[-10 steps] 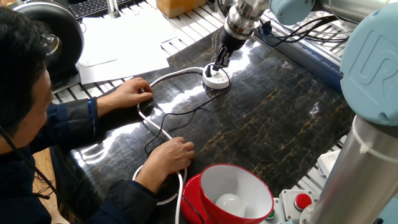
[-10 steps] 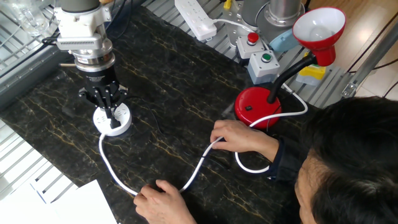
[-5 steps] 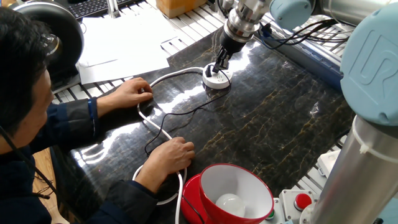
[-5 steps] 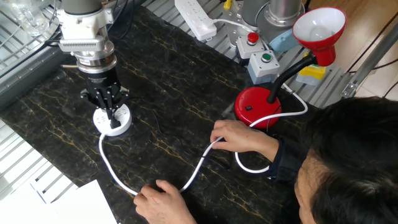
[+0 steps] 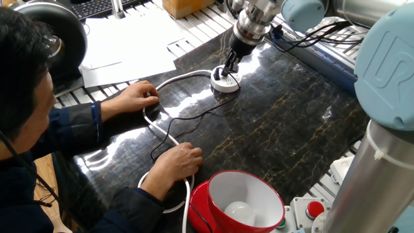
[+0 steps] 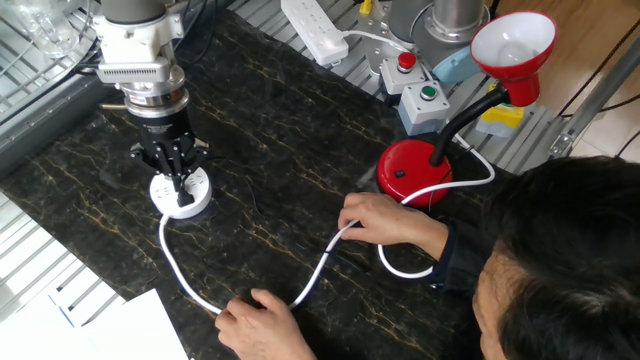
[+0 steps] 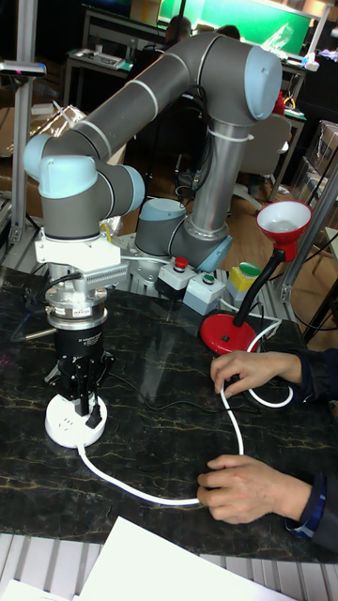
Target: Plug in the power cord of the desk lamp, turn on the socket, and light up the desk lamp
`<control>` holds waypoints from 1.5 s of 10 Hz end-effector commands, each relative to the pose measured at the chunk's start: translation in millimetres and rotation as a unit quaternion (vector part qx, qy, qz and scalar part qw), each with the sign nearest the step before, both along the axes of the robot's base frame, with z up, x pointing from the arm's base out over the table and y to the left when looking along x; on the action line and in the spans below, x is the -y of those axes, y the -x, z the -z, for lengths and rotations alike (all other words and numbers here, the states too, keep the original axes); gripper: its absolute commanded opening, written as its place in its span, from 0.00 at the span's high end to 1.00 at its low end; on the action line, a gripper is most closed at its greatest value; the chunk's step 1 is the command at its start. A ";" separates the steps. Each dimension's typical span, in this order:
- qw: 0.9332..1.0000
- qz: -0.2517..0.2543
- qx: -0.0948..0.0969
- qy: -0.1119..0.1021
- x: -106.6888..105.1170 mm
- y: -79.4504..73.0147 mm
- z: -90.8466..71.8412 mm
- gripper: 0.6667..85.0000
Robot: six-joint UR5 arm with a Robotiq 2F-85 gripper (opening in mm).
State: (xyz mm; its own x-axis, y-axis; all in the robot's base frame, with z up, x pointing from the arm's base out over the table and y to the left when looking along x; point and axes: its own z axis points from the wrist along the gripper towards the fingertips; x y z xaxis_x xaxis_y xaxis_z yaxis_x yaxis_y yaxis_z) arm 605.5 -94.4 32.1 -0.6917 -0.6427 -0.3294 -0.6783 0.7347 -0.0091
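The round white socket (image 5: 225, 82) (image 6: 183, 193) (image 7: 74, 422) lies on the dark marble mat. Its thick white cable loops toward the person. My gripper (image 5: 229, 67) (image 6: 173, 174) (image 7: 87, 401) stands upright right over the socket. Its fingers are closed beside the small black plug, which sits on the socket's top. The thin black power cord (image 5: 188, 120) (image 7: 164, 406) trails from there across the mat. The red desk lamp (image 5: 243, 202) (image 6: 414, 171) (image 7: 282, 223) stands at the mat's edge with its bulb dark.
A person's two hands (image 5: 140, 97) (image 5: 177, 162) (image 6: 384, 221) press the white cable down on the mat. A white power strip (image 6: 314, 28), a button box (image 6: 419, 100) and the arm's base sit behind the lamp. Paper sheets (image 5: 126, 42) lie beside the mat.
My gripper has shifted only a few pixels over the socket. The hands, cable and lamp have not moved.
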 end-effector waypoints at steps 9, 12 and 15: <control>0.999 -0.034 0.001 -0.002 38.0 15.7 0.9 1.00; 1.000 -0.028 0.002 -0.003 29.4 4.9 0.6 1.00; 1.000 -0.012 -0.008 -0.008 15.1 8.9 -6.0 1.00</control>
